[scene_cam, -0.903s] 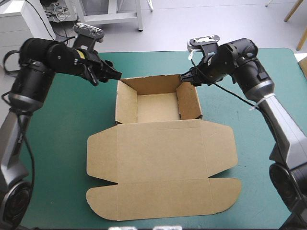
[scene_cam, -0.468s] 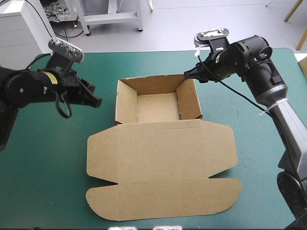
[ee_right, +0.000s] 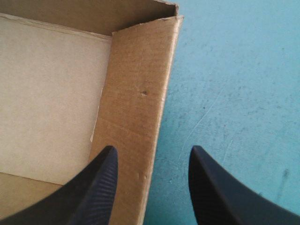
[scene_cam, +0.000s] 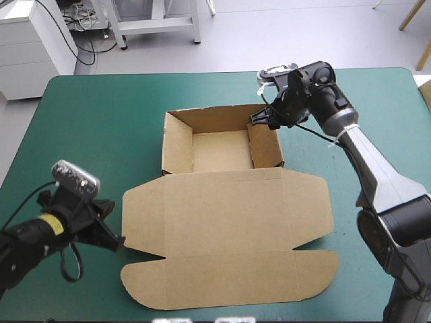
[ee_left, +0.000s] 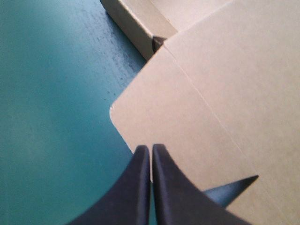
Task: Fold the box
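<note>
One wall [ee_right: 138,93] of the box [scene_cam: 225,215] stands between the half-open fingers [ee_right: 98,187] of the right gripper [ee_right: 151,152]; closing squarely there seems best. The left gripper [ee_left: 151,149], pressed together and empty, points at the lid's flap [ee_left: 159,117] just ahead.

Box [scene_cam: 229,222]: brown board, matt, paper-like face. Faint corrugation ribs run across side wall; one small dent; cut edges slightly ragged. Crease lines pressed into flat lid panels.
Table cover [scene_cam: 101,134]: teal-green, matt, mostly smooth; close up shows fine pale scratches and dark speckled grain.
Right gripper [ee_right: 152,149]: black fingers [ee_right: 213,187], plastic or rubber look, inner faces finely ribbed, dull.
Left gripper [ee_left: 151,147]: black fingers [ee_left: 136,187] smooth, faint sheen along edges.
</note>
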`<state>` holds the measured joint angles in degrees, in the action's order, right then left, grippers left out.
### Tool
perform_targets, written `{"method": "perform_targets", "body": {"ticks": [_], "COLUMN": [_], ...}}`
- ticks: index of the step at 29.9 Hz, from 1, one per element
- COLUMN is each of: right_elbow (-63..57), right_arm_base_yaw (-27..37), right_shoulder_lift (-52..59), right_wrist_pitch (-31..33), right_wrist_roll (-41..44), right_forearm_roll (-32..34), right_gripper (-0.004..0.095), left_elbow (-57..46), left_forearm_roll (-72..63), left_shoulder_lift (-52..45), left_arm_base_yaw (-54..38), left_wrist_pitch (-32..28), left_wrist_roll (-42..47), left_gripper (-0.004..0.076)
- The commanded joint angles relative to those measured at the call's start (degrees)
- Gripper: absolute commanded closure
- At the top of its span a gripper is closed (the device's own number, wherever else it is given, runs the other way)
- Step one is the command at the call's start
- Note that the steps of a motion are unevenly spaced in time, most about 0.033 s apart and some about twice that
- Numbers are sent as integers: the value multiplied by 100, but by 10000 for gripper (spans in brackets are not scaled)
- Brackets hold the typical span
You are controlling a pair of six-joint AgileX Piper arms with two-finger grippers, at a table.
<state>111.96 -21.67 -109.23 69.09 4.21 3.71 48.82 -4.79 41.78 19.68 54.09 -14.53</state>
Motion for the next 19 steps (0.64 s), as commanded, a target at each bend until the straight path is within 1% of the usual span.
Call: {"method": "perform_targets", "body": {"ticks": [1, 6, 11, 14, 15, 16, 17, 19], "right_elbow": [183, 183, 183, 183, 183, 183, 183, 183], "right_arm_base_yaw": [-2, -2, -2, -2, -2, -2, -2, -2], "right_shoulder_lift": [20, -382, -662, -717, -717, -717, -717, -717], "right_wrist_pitch": [-209, -209, -232, -232, -232, -232, -220, -220], "right_wrist_roll": [-2, 38, 38, 120, 116, 116, 116, 81], "right_forearm_roll": [97, 97, 97, 97, 97, 97, 108, 181], "right_gripper": [464, 466, 466, 472, 495, 544, 616, 813], "left_elbow": [-656, -1483, -1845, -1969, -1996, -2022, -2035, -2042], "left_forearm_roll": [-106, -106, -103, -103, -103, -103, -103, -103], "left_shoulder_lift": [-783, -1887, -2752, -3100, -3194, -3247, -3283, -3302], "left_arm_base_yaw": [44, 44, 44, 44, 44, 44, 44, 44], "left_wrist_pitch": [-582, -637, -651, -655, -705, -738, -793, -803], "left_wrist_roll": [236, 313, 498, 498, 498, 498, 498, 498], "left_gripper": [731, 731, 731, 731, 731, 731, 731, 731]}}
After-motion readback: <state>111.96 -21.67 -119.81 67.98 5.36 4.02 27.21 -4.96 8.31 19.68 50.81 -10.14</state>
